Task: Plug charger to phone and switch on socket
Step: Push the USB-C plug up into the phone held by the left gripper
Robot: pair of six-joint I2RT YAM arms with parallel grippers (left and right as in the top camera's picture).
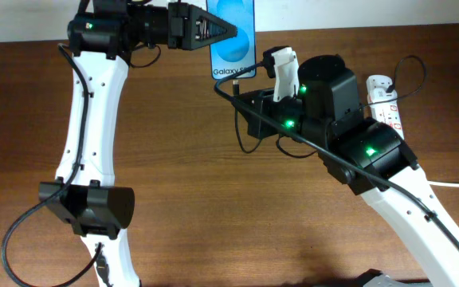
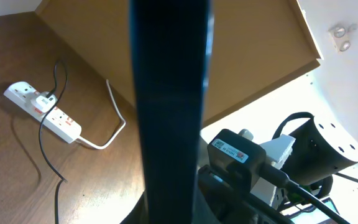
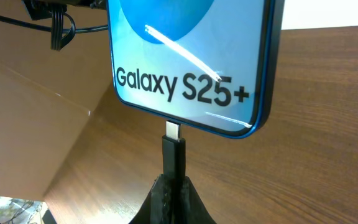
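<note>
1. I see the phone [image 1: 236,56] held at the far edge of the table [image 1: 174,143], long axis far-to-near, Galaxy end nearest, screen up.
2. Bare table lies left and near of it. The right arm crowds its right side. The socket [image 1: 385,100] is far right, well apart.
3. The left gripper [image 1: 223,32] pinches the phone. The right gripper [image 3: 169,196] is clamped on the charger [image 3: 173,149], whose tip touches the Galaxy-end edge. I can't tell how deep it sits.

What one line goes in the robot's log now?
left jaws: shut on phone | right jaws: shut on charger | plug tip at phone port | socket untouched
</note>
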